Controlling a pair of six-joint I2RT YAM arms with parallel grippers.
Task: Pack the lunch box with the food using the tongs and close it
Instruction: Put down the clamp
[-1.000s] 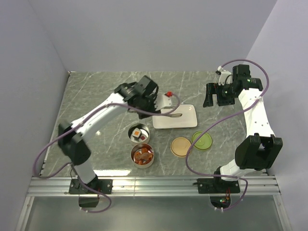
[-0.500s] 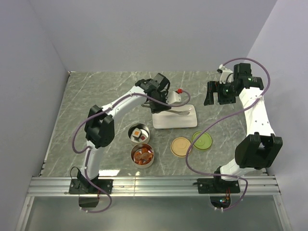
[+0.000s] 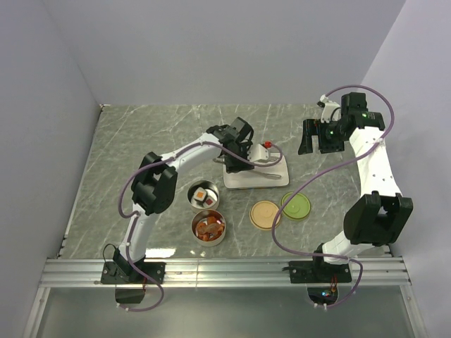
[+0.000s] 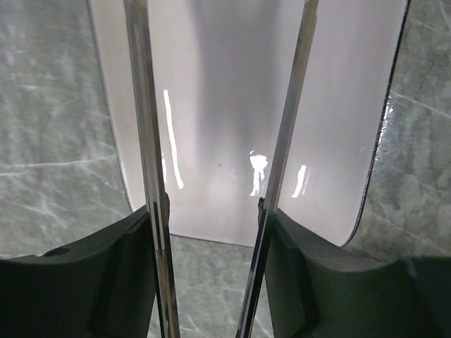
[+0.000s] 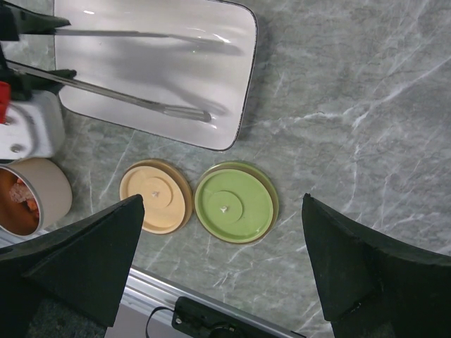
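The silver tongs (image 4: 144, 105) reach over the white plate (image 4: 218, 141), one arm pressed against each pad of my left gripper (image 4: 211, 218), which is about half open around them. From above, the left gripper (image 3: 238, 163) sits at the plate's left end and the tongs (image 3: 266, 167) point right. The lunch box is two round tins. One tin (image 3: 204, 195) holds white sushi-like food and the other (image 3: 208, 227) holds orange-red chunks. My right gripper (image 3: 317, 144) hangs open high at the back right, holding nothing, and in its wrist view (image 5: 223, 204) it is above the green lid.
A tan lid (image 5: 155, 196) and a green lid (image 5: 235, 202) lie side by side in front of the plate (image 5: 155, 70). The plate carries nothing but the tongs (image 5: 127, 98). The aluminium rail (image 3: 225, 271) runs along the near edge. Grey walls close in on the left, back and right.
My left gripper has swung right to the plate's left end, carrying the tongs over the plate. Its jaws have eased a little wider. The right arm has not moved.
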